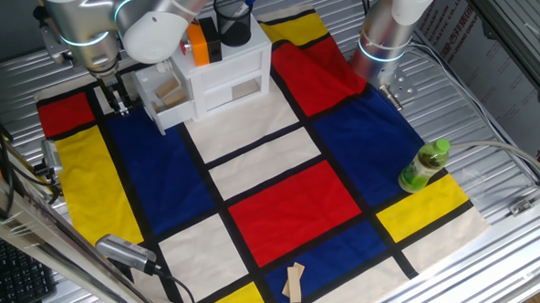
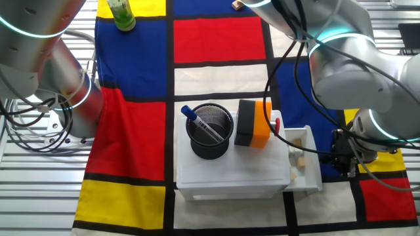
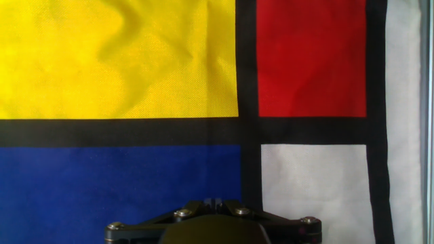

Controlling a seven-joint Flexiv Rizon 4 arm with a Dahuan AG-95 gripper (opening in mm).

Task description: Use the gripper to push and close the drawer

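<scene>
The white drawer (image 1: 167, 99) stands pulled out of the left side of the white mini cabinet (image 1: 232, 81), with tan wooden pieces inside. In the other fixed view the drawer (image 2: 306, 164) sticks out to the right of the cabinet (image 2: 230, 172). My black gripper (image 1: 113, 99) hangs low over the cloth just outside the drawer's outer end, a small gap away. It also shows in the other fixed view (image 2: 342, 161). In the hand view the gripper (image 3: 213, 202) points down at the cloth, its fingertips together and holding nothing. The drawer does not show there.
A black mesh cup (image 2: 210, 131) with a blue pen and an orange-and-black block (image 2: 253, 123) stand on the cabinet. The base of my arm (image 1: 385, 33) stands at the back right. A green bottle (image 1: 425, 165) and loose wooden pieces (image 1: 293, 282) lie on the chequered cloth.
</scene>
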